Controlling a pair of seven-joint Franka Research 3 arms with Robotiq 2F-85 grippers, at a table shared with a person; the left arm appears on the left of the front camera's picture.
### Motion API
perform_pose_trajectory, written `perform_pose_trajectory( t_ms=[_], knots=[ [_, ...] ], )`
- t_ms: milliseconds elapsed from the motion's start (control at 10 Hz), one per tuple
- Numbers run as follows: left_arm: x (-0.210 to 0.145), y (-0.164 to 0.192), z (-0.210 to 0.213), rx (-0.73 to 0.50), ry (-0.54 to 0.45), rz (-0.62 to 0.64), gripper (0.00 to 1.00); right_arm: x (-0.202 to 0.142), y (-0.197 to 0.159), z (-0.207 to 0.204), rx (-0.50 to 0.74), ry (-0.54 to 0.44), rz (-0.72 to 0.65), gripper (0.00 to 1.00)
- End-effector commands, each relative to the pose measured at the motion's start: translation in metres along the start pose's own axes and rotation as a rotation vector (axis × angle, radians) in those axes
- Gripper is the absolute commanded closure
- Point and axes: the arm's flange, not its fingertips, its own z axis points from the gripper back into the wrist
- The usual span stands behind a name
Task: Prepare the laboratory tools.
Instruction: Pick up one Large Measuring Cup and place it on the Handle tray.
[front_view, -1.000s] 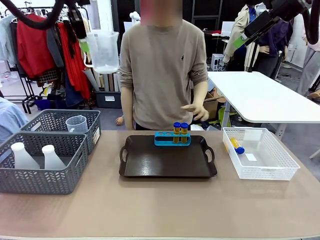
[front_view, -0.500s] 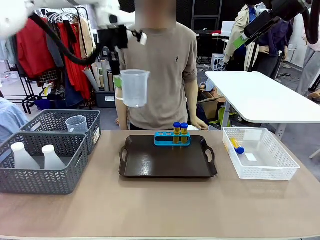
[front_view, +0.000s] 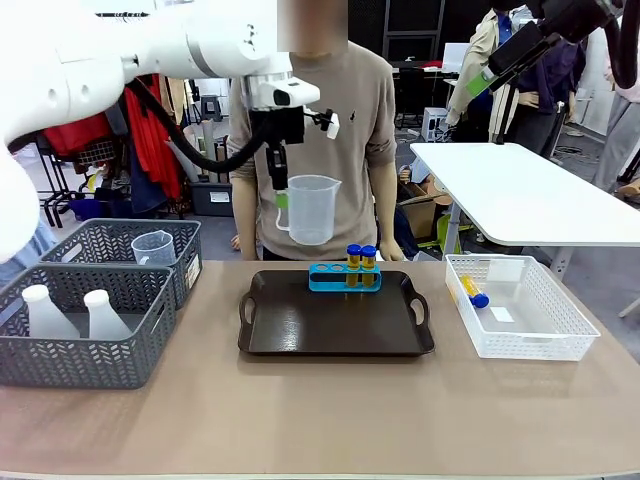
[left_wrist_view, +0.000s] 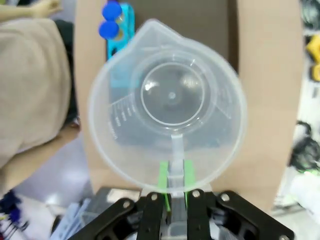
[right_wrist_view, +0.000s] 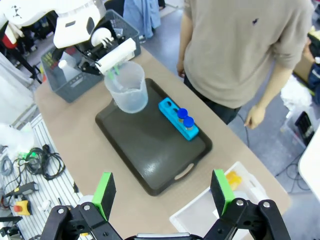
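Fingers (left_wrist_view: 163, 181) of my left gripper (left_wrist_view: 174, 175) are pinching the handle of the beaker (front_view: 311, 208), plain in its wrist view; front view is showing it hanging upright, upper centre, spout pointing right; my right gripper (right_wrist_view: 162, 186) is gaping wide

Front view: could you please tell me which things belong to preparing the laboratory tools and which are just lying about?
Job: clear beaker in left pincer, second beaker, two conical flasks, blue tube rack, blue-capped yellow tubes.
Lying about: grey mesh baskets, white mesh basket.
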Motion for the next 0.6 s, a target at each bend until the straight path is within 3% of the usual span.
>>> perform_pose_trajectory(
  t_ms=[0, 100, 200, 500],
  knots=[
    [0.001, -0.004, -0.018, -0.037, -0.054, 0.0, 1.0, 0.0, 0.0, 0.002, 0.0, -0.002, 0.001, 0.0],
    [-0.007, -0.003, -0.017, -0.087, -0.047, -0.033, 1.0, 0.0, 0.0, 0.002, 0.0, -0.002, 0.001, 0.0],
    [0.006, 0.002, -0.011, -0.008, -0.021, -0.002, 1.0, 0.0, 0.0, 0.002, 0.0, -0.002, 0.001, 0.0],
    [0.004, -0.003, -0.036, 0.0, -0.029, -0.044, 1.0, 0.0, 0.0, 0.002, 0.0, -0.002, 0.001, 0.0]
  ],
)
